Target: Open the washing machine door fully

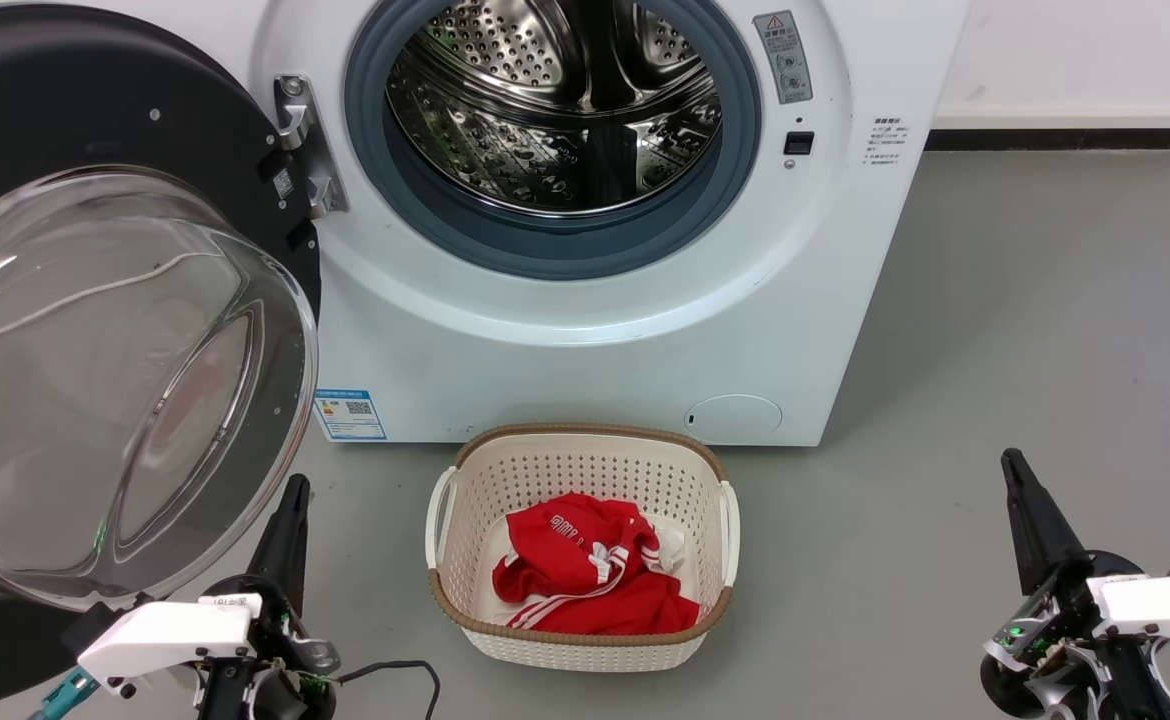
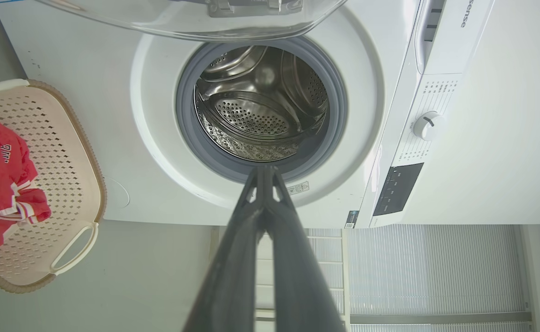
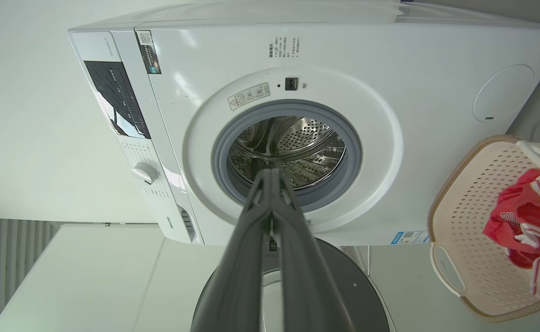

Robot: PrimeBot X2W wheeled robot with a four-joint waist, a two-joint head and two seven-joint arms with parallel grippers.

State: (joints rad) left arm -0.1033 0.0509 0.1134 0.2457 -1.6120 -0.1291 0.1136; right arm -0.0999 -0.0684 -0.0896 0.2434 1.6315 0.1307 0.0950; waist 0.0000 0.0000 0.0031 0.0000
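Note:
The white washing machine (image 1: 595,370) stands ahead with its steel drum mouth (image 1: 555,100) uncovered. The washing machine door (image 1: 95,380) is swung out to the left on its hinge (image 1: 307,150), glass bowl facing me. My left gripper (image 1: 295,485) is shut and holds nothing, low at the left, just right of the door's lower rim; I cannot tell whether it touches. My right gripper (image 1: 1012,460) is shut and holds nothing, low at the right, well away from the machine. In the wrist views, the left gripper (image 2: 264,168) and the right gripper (image 3: 272,173) each point at the drum. The door (image 3: 344,286) shows behind the right fingers.
A cream laundry basket (image 1: 465,610) holding a red garment (image 1: 585,580) sits on the grey floor in front of the machine, between my two grippers. A white wall with a dark skirting (image 1: 1065,138) runs behind at the right.

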